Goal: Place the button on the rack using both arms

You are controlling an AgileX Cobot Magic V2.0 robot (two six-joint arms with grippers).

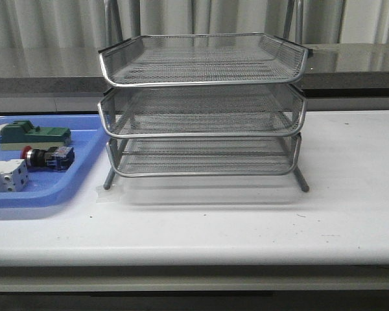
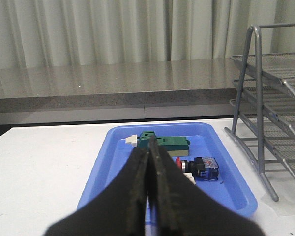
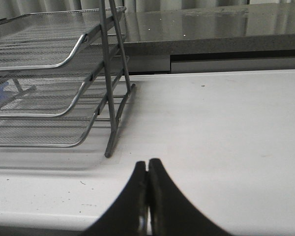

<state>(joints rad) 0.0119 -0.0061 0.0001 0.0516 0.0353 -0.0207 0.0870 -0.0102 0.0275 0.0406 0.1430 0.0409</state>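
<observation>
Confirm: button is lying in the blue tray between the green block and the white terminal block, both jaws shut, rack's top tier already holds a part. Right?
Not quite. The rack holds nothing: the front view shows all three tiers empty. The rest stands: the button lies in the blue tray between the green block and the white terminal block, and both jaws are shut.

I am seeing soft, even light from above in all three views, and the rack (image 1: 201, 103) is casting only a pale shadow on the white table (image 1: 350, 214) under it. The grey counter (image 1: 356, 61) behind is giving mild reflections. In the wrist views the dark fingers (image 2: 137, 196) are looking slightly blurred.
</observation>
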